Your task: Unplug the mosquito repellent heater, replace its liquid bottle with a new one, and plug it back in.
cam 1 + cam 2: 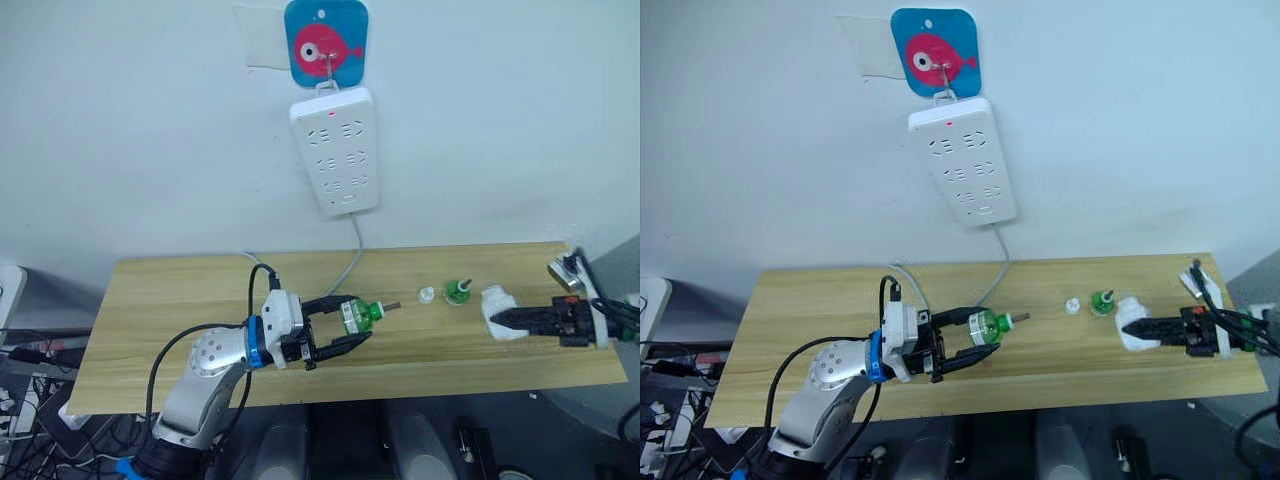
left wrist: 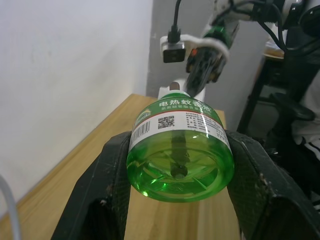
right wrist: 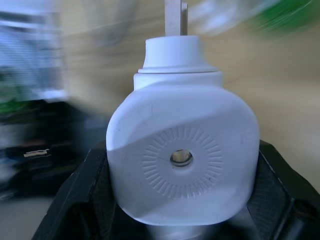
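Left gripper (image 1: pixel 345 328) nearest, well above the desk, clamped on a green bottle (image 1: pixel 360 314) lying sideways with its wick pointing toward the right arm. Right gripper (image 1: pixel 505 319) at the desk's right end, closed around the white heater (image 1: pixel 497 302), round vent hole facing the wrist camera and plug prongs beyond it. Heater well apart from the power strip (image 1: pixel 335 150), so unplugging looks done. Between the two grippers, on the wood: a small white cap (image 1: pixel 427 294) and, just beside it, a second green bottle (image 1: pixel 458 291) standing upright, probably the old one already removed, though which bottle is new cannot be told for sure. Judged about halfway: left to do, fitting the held bottle into the heater, then plugging back in.

Light wooden desk, pushed against a plain white wall. Power strip hanging from a hook on a blue fish-printed tag (image 1: pixel 326 42), red light on, cord trailing down onto the desk. Tangled cables at lower left.
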`<state>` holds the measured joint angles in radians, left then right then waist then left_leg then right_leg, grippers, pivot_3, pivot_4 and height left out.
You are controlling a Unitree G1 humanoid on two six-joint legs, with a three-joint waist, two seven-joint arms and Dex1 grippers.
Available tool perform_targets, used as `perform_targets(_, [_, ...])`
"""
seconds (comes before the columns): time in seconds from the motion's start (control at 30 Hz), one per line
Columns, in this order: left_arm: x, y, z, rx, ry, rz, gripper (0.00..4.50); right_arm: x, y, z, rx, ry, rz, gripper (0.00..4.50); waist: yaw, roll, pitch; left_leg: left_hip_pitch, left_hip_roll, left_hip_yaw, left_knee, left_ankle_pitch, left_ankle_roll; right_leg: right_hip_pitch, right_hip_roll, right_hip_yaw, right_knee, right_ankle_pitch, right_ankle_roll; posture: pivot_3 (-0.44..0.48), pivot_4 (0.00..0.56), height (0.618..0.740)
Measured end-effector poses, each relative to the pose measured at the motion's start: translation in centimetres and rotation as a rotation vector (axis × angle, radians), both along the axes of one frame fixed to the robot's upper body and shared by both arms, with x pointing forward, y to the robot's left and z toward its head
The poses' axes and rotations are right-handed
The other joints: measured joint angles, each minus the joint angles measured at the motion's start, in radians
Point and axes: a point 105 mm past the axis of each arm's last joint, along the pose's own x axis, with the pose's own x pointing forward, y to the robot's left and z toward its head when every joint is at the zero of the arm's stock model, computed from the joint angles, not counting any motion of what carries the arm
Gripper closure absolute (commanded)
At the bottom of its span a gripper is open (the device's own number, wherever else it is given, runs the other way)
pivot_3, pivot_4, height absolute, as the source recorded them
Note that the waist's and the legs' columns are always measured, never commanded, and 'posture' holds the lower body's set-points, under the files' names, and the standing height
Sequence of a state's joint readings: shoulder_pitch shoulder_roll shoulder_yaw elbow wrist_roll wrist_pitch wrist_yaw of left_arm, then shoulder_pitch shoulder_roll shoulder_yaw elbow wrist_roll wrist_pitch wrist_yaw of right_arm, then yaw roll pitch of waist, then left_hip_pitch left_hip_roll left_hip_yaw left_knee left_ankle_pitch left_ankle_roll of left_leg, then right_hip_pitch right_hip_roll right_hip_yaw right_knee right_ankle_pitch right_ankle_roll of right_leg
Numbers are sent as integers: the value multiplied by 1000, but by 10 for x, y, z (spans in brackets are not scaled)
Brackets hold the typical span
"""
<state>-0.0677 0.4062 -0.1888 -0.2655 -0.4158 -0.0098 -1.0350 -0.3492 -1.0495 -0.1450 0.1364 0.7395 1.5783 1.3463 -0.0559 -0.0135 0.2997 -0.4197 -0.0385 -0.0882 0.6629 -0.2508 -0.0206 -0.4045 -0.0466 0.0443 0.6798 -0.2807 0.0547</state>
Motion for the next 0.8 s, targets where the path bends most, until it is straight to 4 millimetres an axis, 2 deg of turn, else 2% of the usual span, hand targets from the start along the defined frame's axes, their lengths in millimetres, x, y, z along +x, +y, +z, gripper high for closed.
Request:
perform_targets(0.17, [-2, -3, 3, -8, -9, -25, 2244, -9, 26, 17, 160, -34, 81, 1499, -6, -3, 2, 1, 1, 3, 0, 0, 0, 0, 1, 0, 0, 0, 0, -105, 323, 740])
perform_targets(0.33, [-4, -10, 5, -20, -17, -58, 2244, -10, 55, 12, 255, -42, 108, 1499, -4, -5, 3, -1, 0, 1, 0, 0, 1, 0, 1, 0, 0, 0, 1, -98, 317, 740])
perform_targets(0.5, [-7, -13, 7, -23, -26, -71, 2244, -7, 65, 16, 275, -68, 89, 1499, -3, -5, 3, -1, -1, 1, 0, -1, 2, -1, 1, 0, 0, 0, 1, -98, 317, 740])
perform_targets(0.63, [-12, -18, 8, -27, -30, -92, 2244, -15, 76, 18, 298, -66, 72, 1499, -3, -5, 3, -2, 0, 1, 0, -1, 2, -1, 1, 0, 0, 0, 1, -98, 317, 740])
perform_targets(0.8, [-13, -19, 8, -27, -28, -96, 2244, -16, 88, 24, 313, -108, 88, 1499, -4, -5, 3, -1, 0, 1, 0, -1, 2, -1, 1, 0, 0, 0, 2, -97, 304, 740])
